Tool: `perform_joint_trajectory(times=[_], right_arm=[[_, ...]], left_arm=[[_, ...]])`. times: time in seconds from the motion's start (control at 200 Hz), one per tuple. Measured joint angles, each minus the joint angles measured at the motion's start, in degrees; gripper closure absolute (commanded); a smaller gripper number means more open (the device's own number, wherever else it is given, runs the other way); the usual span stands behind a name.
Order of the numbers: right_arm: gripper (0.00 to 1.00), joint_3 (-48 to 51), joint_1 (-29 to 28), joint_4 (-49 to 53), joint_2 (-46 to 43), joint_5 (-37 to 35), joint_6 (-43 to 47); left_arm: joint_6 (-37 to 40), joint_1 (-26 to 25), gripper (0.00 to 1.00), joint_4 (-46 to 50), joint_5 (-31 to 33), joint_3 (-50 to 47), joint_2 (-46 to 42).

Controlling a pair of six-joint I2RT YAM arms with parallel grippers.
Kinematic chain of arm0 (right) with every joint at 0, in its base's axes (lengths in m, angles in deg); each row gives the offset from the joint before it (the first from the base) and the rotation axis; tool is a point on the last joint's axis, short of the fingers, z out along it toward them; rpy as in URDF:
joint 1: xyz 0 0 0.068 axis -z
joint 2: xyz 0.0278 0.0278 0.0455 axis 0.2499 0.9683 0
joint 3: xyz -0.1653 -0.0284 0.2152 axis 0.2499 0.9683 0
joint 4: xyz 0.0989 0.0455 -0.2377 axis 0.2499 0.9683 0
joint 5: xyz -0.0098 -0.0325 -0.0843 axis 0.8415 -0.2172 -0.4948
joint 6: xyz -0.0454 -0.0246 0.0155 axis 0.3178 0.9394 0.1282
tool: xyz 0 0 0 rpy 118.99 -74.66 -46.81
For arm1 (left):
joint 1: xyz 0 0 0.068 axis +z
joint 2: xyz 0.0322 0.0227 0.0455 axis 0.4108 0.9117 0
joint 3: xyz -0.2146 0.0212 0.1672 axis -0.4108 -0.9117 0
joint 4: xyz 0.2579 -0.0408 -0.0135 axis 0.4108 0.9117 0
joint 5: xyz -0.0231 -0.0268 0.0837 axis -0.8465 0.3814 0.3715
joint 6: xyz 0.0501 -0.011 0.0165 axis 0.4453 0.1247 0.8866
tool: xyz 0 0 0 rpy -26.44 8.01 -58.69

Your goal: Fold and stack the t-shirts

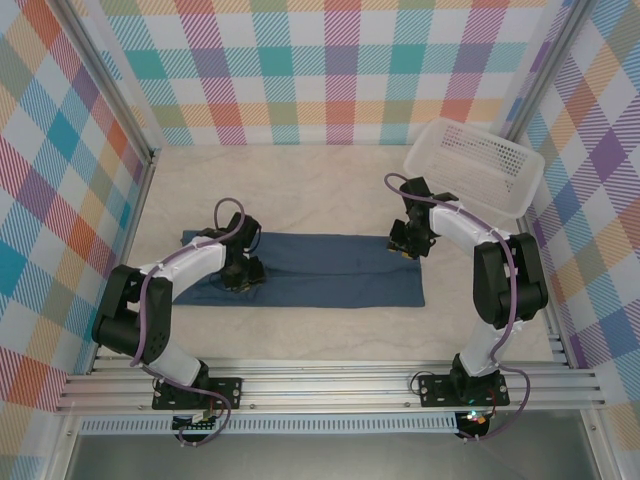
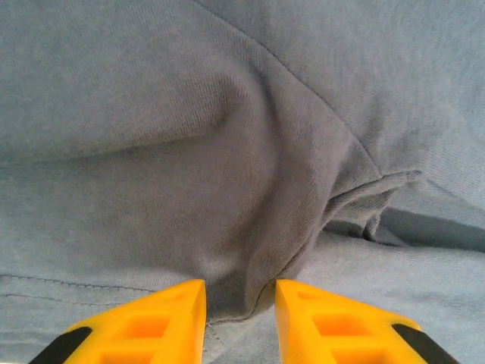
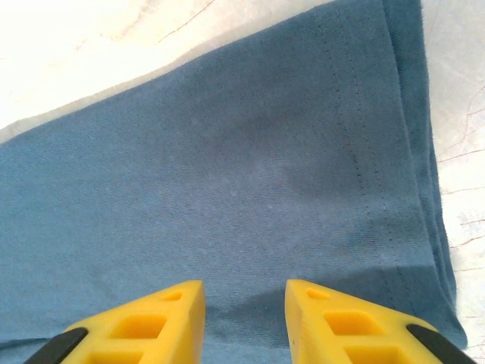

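One t-shirt [image 1: 330,272] is on the table, and its sleeves and neck cannot be made out, because it lies folded into a long band from left to right. Its left end is partly covered by the left arm. From the top camera the fingertips of both grippers show a little below their own wrists.

In the left wrist view, the left gripper [image 2: 239,299] is low over the cloth. Its yellow fingers [image 2: 163,318] stand apart, and a soft ridge of fabric with a hem runs into the gap. Creases spread from there.

In the right wrist view, the right gripper [image 3: 244,297] hangs over the right end of the shirt, near the far edge. Its jaws are also apart, with flat cloth below them. The stitched hem and several stacked layers show at that end.

The table [image 1: 300,190] is pale cream with faint thin lines, like marble. Walls with a bright check pattern stand on three sides.

A white mesh basket [image 1: 480,165] of plastic sits tilted at the far right corner, apart from the shirt.
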Motion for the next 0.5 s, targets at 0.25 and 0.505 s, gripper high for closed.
perform_joint_trajectory(times=[0.25,0.505], right_arm=[[0.67,0.0,0.0,0.0,0.0,0.0,-0.02],[0.67,0.0,0.0,-0.02,0.0,0.0,-0.04]], left_arm=[[-1.55,-0.9,0.75,-1.53,-1.53,-1.84,-0.81],[-4.04,-2.64,0.76,-3.65,-2.56,-5.16,-2.08]])
